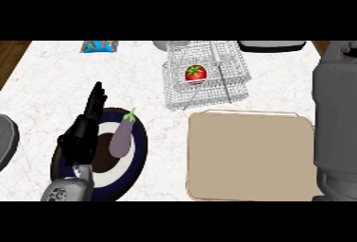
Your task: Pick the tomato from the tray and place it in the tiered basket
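The red tomato with its green stem sits inside the white wire tiered basket at the counter's back middle. The beige tray lies bare in front of the basket, toward the right. My left hand is open at the lower left, fingers straight and pointing away from me, above the left side of a dark plate. A grey right forearm rises close along the view's right edge. Its hand does not show.
A purple eggplant lies on the dark blue plate at the left. A blue snack bag is at the back left. A grey object pokes in at the left edge, and a dark appliance stands behind the basket.
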